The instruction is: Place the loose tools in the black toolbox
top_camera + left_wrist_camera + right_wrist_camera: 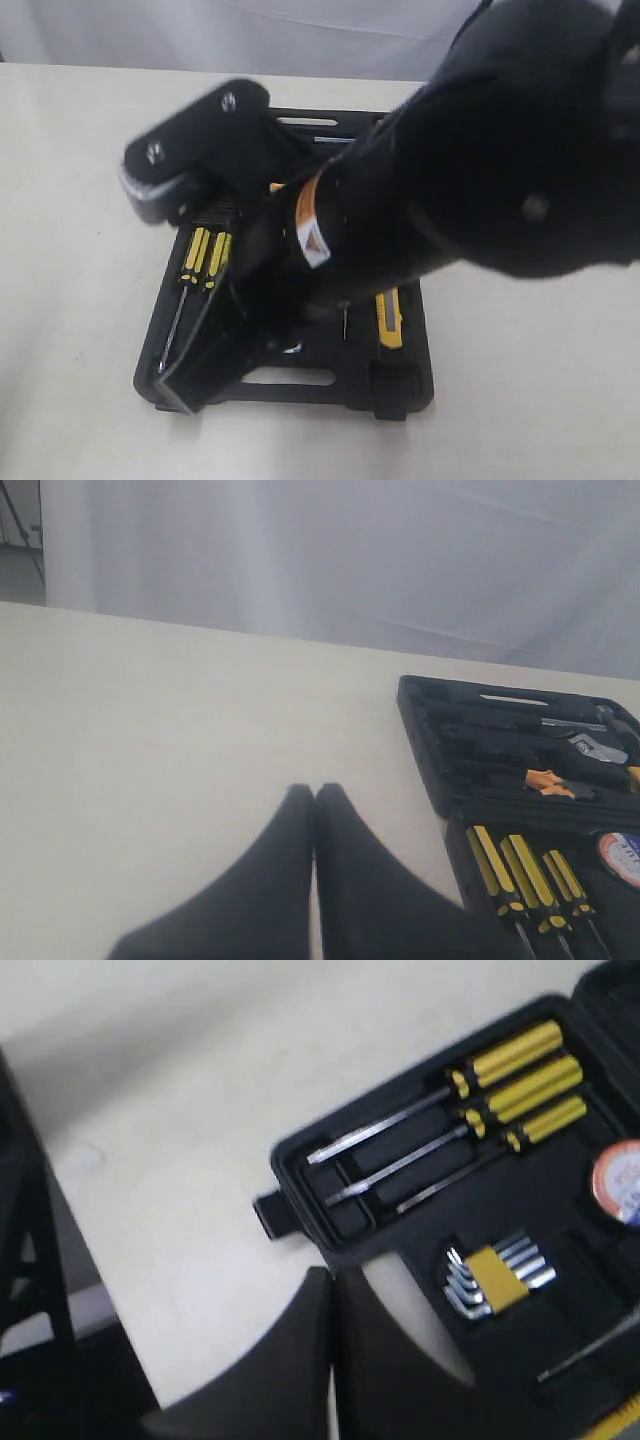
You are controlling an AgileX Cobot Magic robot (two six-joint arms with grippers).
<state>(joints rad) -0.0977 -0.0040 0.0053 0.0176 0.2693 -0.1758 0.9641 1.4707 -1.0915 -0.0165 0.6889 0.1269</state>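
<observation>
Toolbox rim borders open tabletop near the closed left gripper.

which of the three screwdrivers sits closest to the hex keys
The slimmest screwdriver, last in the row beside the hex key set; the two thicker ones lie nearer the toolbox edge.

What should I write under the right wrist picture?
Shut right gripper above the open toolbox, near three screwdrivers and hex keys.

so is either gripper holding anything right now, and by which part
Nothing is held. The left gripper is shut with nothing between its fingers over the table. The right gripper is likewise shut and empty, by the black toolbox edge.
</observation>
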